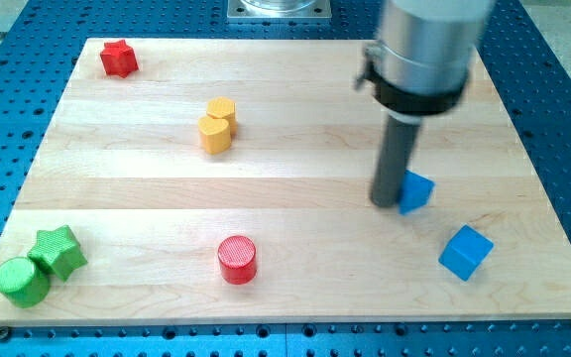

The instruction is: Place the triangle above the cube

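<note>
1. I have no pincer to open or close here; my arm ends in a dark rod, so nothing is gripped and all I can do is push.
2. My tip (385,203) rests on the wooden surface (295,213), touching the left side of the blue triangle (416,190), which sits toward the view's right, about mid-height on the board.
3. The blue cube (465,252) lies below and a little to the view's right of the triangle, near it but apart.
4. The triangle is only partly seen behind my rod, so I take its shape partly on trust; it looks like a small wedge.
5. I judge the task nearly done: the triangle already stands higher in the view than the cube, but it is offset to the left.
6. What is left, as I see it, is a short push toward the view's right to line it up straight above the cube.
7. The other pieces are well clear: a red star (119,59), two yellow blocks (217,125), a red cylinder (237,259), a green star (58,251) and a green cylinder (21,282).
</note>
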